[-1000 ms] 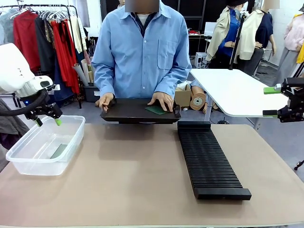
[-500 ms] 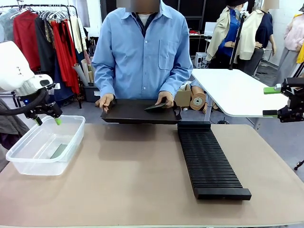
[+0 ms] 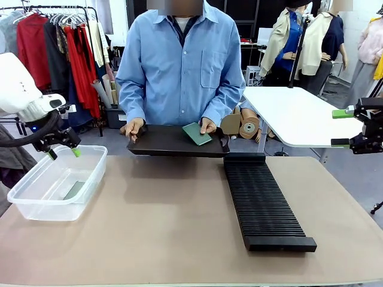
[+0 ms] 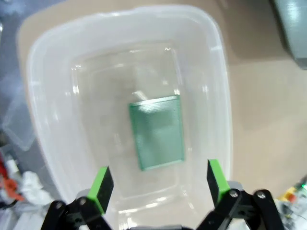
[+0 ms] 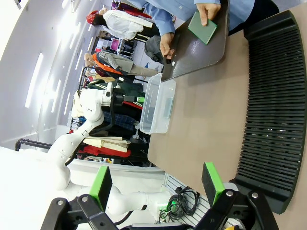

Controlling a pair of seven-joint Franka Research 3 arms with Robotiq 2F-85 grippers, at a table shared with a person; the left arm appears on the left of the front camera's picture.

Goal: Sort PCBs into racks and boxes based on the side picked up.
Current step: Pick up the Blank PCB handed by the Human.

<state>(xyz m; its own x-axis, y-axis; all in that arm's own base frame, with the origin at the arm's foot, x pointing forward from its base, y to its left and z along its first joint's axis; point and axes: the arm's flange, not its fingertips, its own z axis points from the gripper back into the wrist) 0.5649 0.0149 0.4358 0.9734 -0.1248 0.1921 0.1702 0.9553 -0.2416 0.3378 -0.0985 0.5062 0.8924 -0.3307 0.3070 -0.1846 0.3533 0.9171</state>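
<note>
Since a second ago the person's hand [image 3: 208, 125] has tipped the PCB [image 3: 197, 134] up off the black tray [image 3: 161, 142], so its lighter green face now shows; both arms have kept their places. Two PCBs are in sight. This one is well away from both grippers. A second PCB [image 4: 157, 132] lies flat on the floor of the one clear box [image 4: 48, 120], directly beneath the left gripper [image 4: 158, 179], which hangs over the box with its jaws wide apart and empty. The right gripper [image 3: 342, 127] is held out past the table [image 3: 167, 227] edge, jaws fully spread, holding nothing. The single rack [image 3: 263, 203] lies below it, towards the middle. The person's other hand [image 3: 133, 127] rests on the tray's rim.
</note>
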